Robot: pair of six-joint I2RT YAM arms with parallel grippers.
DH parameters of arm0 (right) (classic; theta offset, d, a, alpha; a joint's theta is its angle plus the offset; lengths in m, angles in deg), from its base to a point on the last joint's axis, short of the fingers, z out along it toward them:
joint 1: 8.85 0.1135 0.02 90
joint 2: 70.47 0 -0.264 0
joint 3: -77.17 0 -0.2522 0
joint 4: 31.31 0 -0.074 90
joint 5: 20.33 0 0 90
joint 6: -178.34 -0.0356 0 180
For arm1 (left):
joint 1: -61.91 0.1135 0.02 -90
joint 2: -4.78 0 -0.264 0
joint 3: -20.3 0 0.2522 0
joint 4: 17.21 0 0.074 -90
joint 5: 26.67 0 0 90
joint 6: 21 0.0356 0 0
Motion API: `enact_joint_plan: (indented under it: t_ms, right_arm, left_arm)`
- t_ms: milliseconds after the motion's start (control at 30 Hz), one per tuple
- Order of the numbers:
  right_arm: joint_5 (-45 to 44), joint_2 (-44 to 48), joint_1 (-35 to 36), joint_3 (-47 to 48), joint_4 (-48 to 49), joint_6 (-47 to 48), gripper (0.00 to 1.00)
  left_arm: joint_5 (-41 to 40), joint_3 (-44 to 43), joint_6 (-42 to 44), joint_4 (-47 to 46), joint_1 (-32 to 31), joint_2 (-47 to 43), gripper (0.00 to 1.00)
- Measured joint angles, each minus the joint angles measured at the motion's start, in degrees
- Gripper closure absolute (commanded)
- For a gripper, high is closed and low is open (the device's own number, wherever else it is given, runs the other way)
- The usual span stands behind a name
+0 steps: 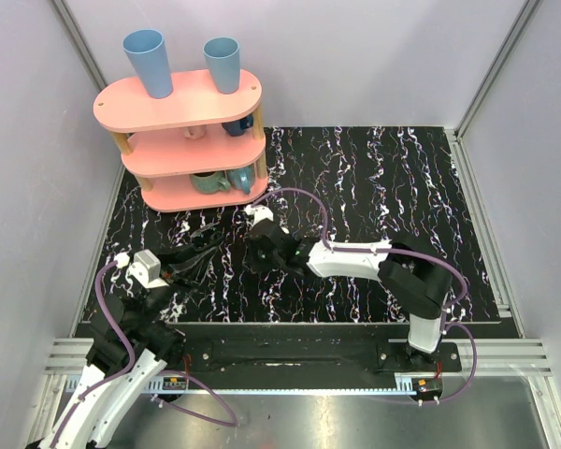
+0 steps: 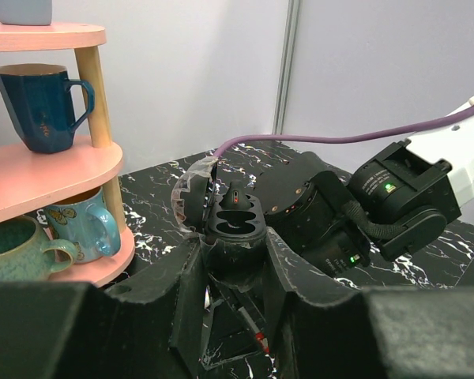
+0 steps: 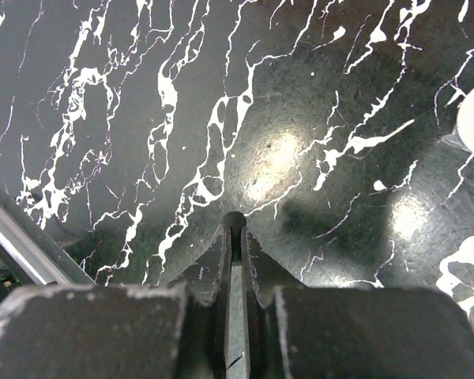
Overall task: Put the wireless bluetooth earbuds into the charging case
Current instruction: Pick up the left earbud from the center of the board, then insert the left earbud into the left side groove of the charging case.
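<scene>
left fingers (image 2: 194,272) clamped on open dark charging case (image 2: 235,219), 9 o'clock side of tabletop (image 1: 402,187) | right fingers (image 3: 220,257) pressed together, 3 o'clock of case

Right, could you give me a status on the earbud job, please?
Left gripper shut on open charging case. Right gripper shut just beside it, tips down at tabletop, small dark bit between them, unclear. Pink shelf off left.

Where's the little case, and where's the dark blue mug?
charging case (image 2: 237,227), left wrist view, on its open lower half.
dark blue mug (image 2: 38,106), left wrist view, on its side wall.
</scene>
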Motion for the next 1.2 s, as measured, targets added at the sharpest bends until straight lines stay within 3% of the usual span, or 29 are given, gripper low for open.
enact_joint_plan:
  t_ms: [633, 1200]
  right_arm:
    - [3.41, 14.4, -3.74, -10.86, 4.35, 4.39, 1.0]
    - [-1.97, 46.21, -3.82, -26.95, 11.63, 22.4, 1.0]
  left_arm:
    - [1.31, 0.0, -0.15, -0.87, 0.92, 0.0, 1.0]
    - [7.39, 0.0, -1.11, -2.29, 0.92, 0.02, 1.0]
